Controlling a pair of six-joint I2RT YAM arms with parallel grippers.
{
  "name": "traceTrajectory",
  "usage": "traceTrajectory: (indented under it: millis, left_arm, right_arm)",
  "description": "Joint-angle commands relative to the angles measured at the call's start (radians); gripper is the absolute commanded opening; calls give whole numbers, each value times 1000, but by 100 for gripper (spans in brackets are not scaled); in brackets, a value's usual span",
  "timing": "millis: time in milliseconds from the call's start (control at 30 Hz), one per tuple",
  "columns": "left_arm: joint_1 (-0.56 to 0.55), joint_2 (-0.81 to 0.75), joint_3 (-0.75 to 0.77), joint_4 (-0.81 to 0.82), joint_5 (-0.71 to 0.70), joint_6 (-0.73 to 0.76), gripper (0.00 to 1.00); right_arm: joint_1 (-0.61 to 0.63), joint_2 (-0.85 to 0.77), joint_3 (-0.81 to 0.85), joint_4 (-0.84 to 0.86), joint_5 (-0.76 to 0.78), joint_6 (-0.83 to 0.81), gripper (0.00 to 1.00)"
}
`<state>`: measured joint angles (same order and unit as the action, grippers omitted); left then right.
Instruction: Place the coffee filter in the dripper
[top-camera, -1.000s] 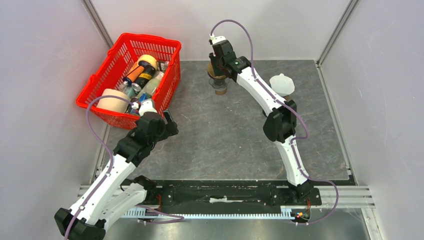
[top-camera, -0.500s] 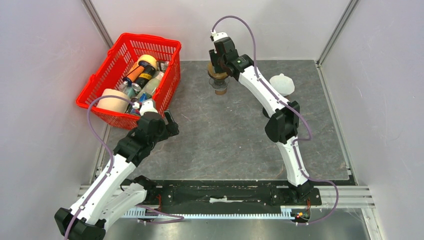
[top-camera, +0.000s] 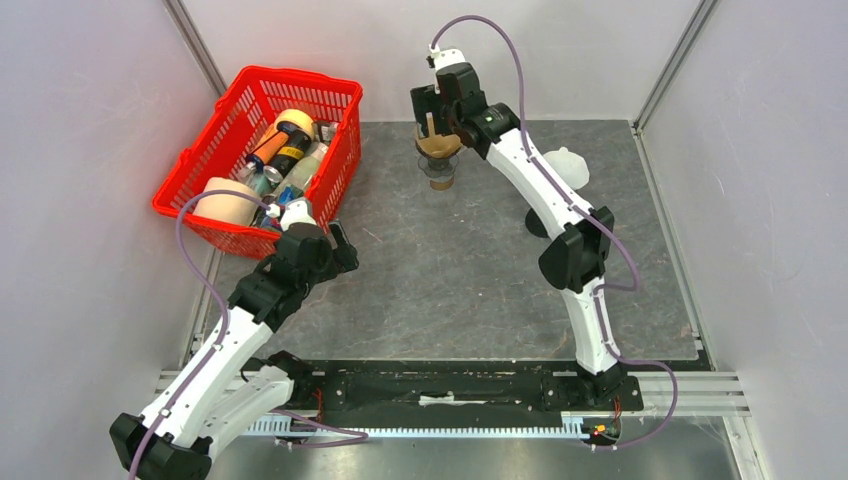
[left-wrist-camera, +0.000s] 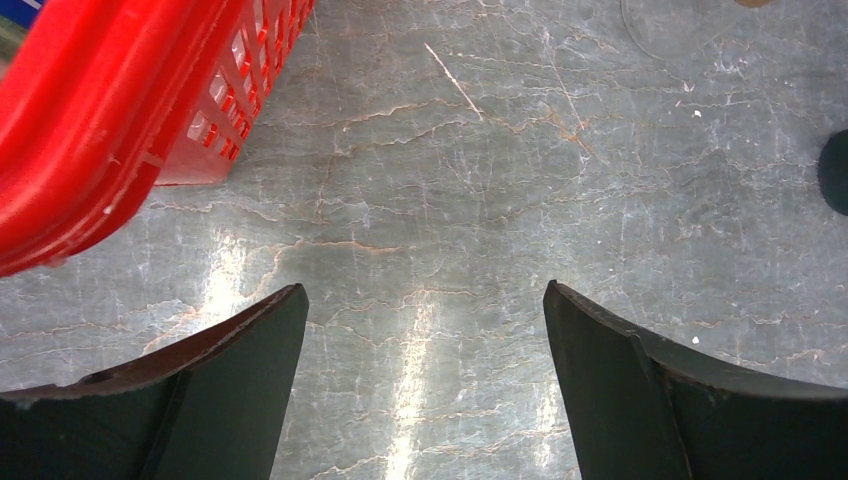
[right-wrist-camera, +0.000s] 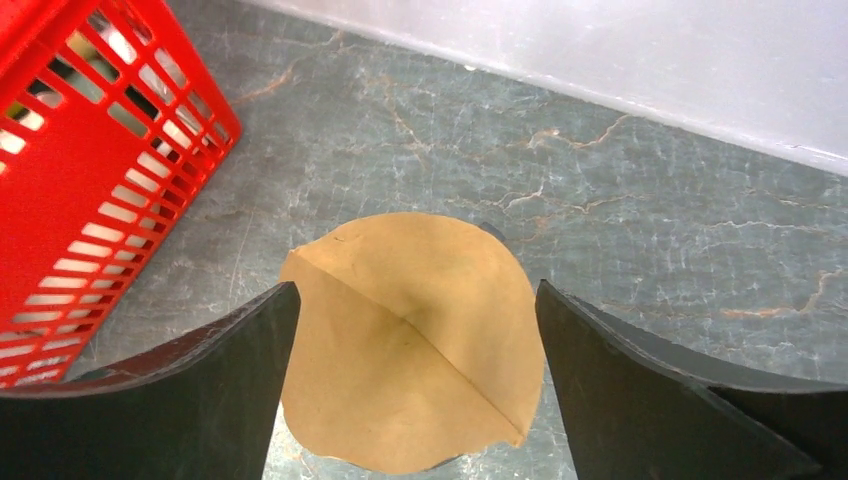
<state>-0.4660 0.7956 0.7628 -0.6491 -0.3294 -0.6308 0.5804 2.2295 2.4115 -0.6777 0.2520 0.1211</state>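
While the right gripper hangs with its jaws spread wide over the middle of the desk's far edge, the brown coffee filter sits directly beneath it. The paper is framed between the two dark fingers and, as far as the wrist view shows, touches neither. It is opened into a shallow cone with a crease running across its face. It rests on top of the clear dripper, which is almost wholly hidden under the paper and shows only as a glassy base from above.

Judged from this, the placing looks all but done and the step in hand is a clean withdrawal. That calls for a straight rise with the jaws wide, so that neither finger catches the light paper rim and tips the cone. The filter's edge looks slightly uneven, so whether it is fully seated cannot be told. A gentle downward nudge at the centre may help if it rides high.

Off to the left, the red basket of bottles and rolls fills the far left corner. Just beside its near corner the left gripper hovers over bare stone, jaws likewise apart and empty, well away from the dripper.
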Motion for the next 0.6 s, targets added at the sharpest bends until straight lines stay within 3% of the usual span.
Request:
traceTrajectory:
  millis: [0,167,300,400,567]
  left_arm:
    - [3,-11,26,19,11,-1,95]
    - [4,-38,27,17,11,-2,95]
    - [4,-48,28,17,22,-3,95]
    - [4,-55,28,16,23,-7,95]
    - [4,-66,31,15,28,-7,95]
  right_arm:
    - [-2,-132,-47,80,62,-20,97]
    - [-14,-299,-180,86,165,-8,97]
    - [-108,-503,-375,61,124,73,97]
    - [-225,-648,-551,25,105,147,97]
    - [-561,-851,-834,-51,-27,325,97]
